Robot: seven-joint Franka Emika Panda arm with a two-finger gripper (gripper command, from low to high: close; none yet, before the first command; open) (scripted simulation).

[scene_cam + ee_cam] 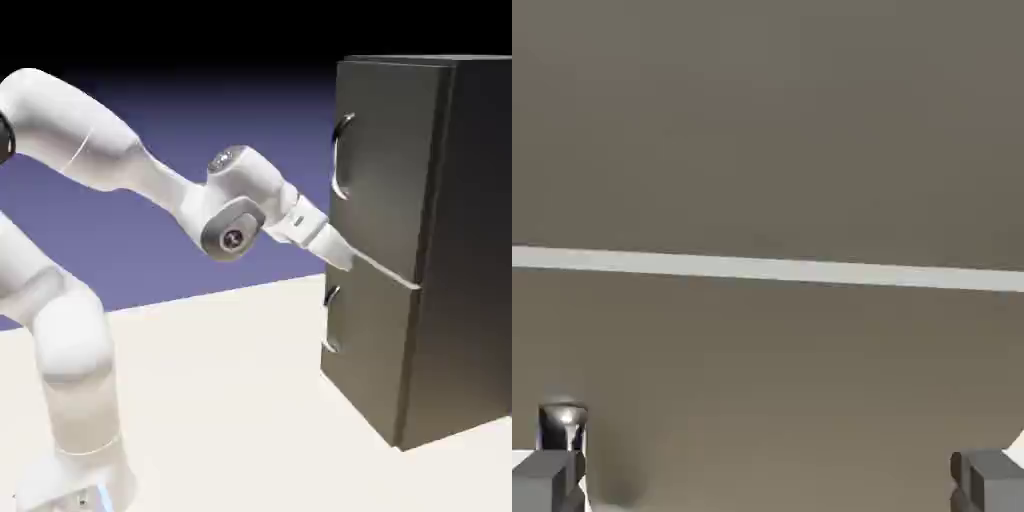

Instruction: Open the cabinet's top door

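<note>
standing upright at three o'clock in the exterior view, the cabinet (465, 250) has its long axis running from twelve to six, and its front faces roughly eight o'clock, toward the arm (165, 185). the top door (390, 160) fills the upper part of that front, taller than it is wide and shut flush. its long silver handle (336, 155) runs upright too, bowed outward, at the door's nine o'clock edge. the lower door (370, 345) sits at the top door's six, with a small handle (329, 320) by its own nine o'clock edge.

the hand (768, 480) is open, its grey fingertips (1002, 482) wide apart at seven and five o'clock in the hand view, with nothing gripped. seen from outside, the hand points toward four o'clock, close to the cabinet front near the pale strip (385, 270) between the doors, below the long handle; i can't tell whether it touches.

only the hand view shows the fingertips clearly, and there the strip crosses from nine to three, dipping slightly toward three. a piece of shiny metal (562, 420) shows at seven, partly hidden by a fingertip. only the exterior view shows the long handle and the whole cabinet.

the table (230, 400) is pale cream and smooth, brightly lit; behind it the backdrop (250, 115) is blue-violet, fading to black toward twelve.
</note>
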